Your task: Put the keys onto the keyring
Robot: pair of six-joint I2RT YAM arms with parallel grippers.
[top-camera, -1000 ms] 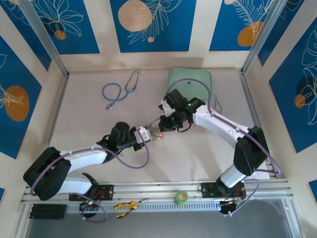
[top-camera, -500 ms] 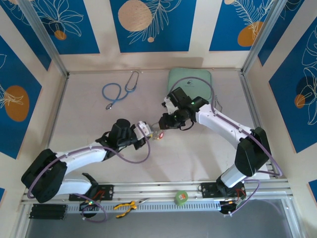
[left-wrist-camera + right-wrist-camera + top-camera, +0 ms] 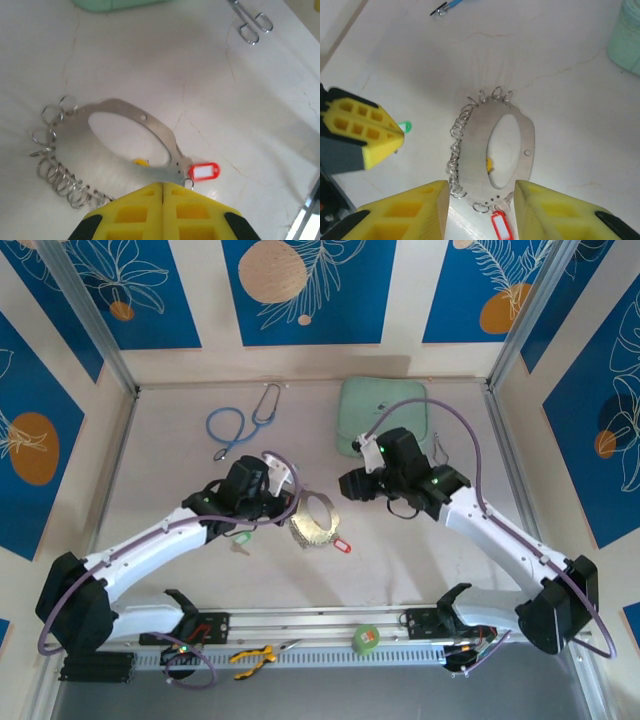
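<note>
Silvery metal keyring (image 3: 476, 140) — a flat oval plate edged with small wire loops — lies on the pale table (image 3: 160, 472). A red-tagged key (image 3: 501, 226) sits at the keyring's end, a yellow tag (image 3: 489, 164) shows through its hole, and a green tag (image 3: 406, 127) lies off its looped side. Right gripper (image 3: 480, 210): jaws part open, empty, flanking the red-tag end. Left gripper (image 3: 162, 192): pads pressed together, nothing seen between them — beside the keyring, apart from it.

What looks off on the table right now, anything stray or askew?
One green-tagged key lies off the keyring, to its left beside the shut left gripper. A yellow tag sits inside its loop; cannot tell if it's attached. Nothing looks damaged.
</note>
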